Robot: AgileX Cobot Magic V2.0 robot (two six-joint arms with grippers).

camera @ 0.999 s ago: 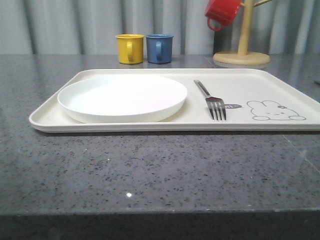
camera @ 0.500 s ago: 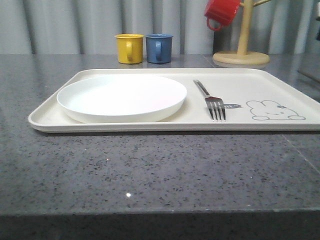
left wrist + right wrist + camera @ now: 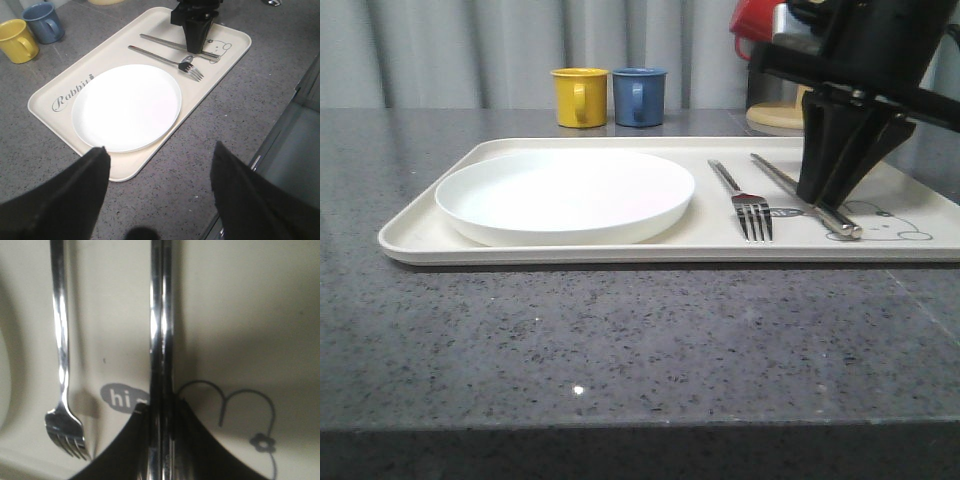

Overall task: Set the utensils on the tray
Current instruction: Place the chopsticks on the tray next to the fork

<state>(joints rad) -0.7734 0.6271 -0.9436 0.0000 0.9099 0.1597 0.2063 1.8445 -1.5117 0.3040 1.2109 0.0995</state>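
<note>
The cream tray [image 3: 420, 236] lies on the grey counter with the white plate [image 3: 565, 190] on its left half. A silver fork [image 3: 745, 200] rests to the right of the plate. My right gripper [image 3: 817, 200] stands over the printed rabbit, shut on the pair of metal chopsticks [image 3: 780, 176]. They run parallel to the fork, low on the tray. The right wrist view has the chopsticks [image 3: 161, 330] clamped between both fingers, beside the fork [image 3: 60, 340]. My left gripper [image 3: 160, 165] hangs open and empty over the counter off the tray's corner [image 3: 125, 170]. No spoon is in view.
A yellow mug [image 3: 580, 96] and a blue mug [image 3: 639, 96] stand behind the tray. A red mug [image 3: 755, 20] hangs on a wooden stand [image 3: 775, 116] at the back right, partly behind my right arm. The counter's edge [image 3: 280, 130] runs near the tray.
My right arm has come into view from the right with the chopsticks and now holds them down on the tray beside the fork. Plate and fork have not moved.
</note>
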